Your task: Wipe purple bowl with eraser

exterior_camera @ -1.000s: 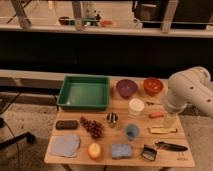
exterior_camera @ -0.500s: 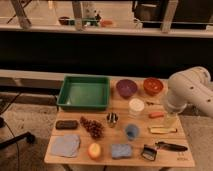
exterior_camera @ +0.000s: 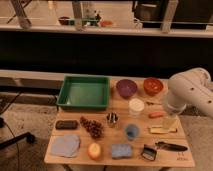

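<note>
The purple bowl [exterior_camera: 126,88] stands at the back of the wooden table [exterior_camera: 107,159], between the green tray and an orange-red bowl [exterior_camera: 153,85]. The eraser [exterior_camera: 66,124], a small dark block, lies flat near the table's left edge, in front of the tray. My white arm [exterior_camera: 192,90] comes in from the right and bends down. Its gripper [exterior_camera: 170,120] hangs over the table's right side, well right of the eraser and in front of the orange-red bowl. It looks open, with nothing seen in it.
A green tray [exterior_camera: 84,92] fills the back left. A white cup [exterior_camera: 136,106], metal cup [exterior_camera: 112,118], grapes [exterior_camera: 91,126], blue cup [exterior_camera: 131,131], blue cloth [exterior_camera: 65,145], blue sponge [exterior_camera: 121,150] and black-handled brush [exterior_camera: 162,147] are spread over the table.
</note>
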`<state>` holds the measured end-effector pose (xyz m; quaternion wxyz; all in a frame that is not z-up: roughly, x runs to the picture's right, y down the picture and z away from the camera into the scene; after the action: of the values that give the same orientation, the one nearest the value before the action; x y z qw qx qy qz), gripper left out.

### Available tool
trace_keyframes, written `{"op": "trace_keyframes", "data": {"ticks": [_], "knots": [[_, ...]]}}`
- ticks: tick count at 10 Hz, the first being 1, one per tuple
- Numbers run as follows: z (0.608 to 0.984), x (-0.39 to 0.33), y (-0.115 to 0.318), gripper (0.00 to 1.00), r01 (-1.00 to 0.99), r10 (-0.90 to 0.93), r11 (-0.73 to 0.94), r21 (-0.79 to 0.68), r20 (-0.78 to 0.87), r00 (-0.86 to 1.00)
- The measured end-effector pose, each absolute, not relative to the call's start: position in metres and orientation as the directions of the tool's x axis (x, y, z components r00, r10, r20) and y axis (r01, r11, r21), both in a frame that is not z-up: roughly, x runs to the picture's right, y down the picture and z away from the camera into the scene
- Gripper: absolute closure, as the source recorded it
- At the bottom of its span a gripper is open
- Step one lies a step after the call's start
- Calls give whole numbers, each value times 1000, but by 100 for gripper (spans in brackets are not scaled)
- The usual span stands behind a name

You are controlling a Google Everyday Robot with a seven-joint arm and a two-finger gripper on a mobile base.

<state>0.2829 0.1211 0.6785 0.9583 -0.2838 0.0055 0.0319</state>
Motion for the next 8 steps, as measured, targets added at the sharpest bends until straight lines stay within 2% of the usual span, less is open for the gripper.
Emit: {"op": "trace_keyframes", "data": {"ticks": [8], "knots": [[670,102,132,20,131,30,838,-530,284,958]]}}
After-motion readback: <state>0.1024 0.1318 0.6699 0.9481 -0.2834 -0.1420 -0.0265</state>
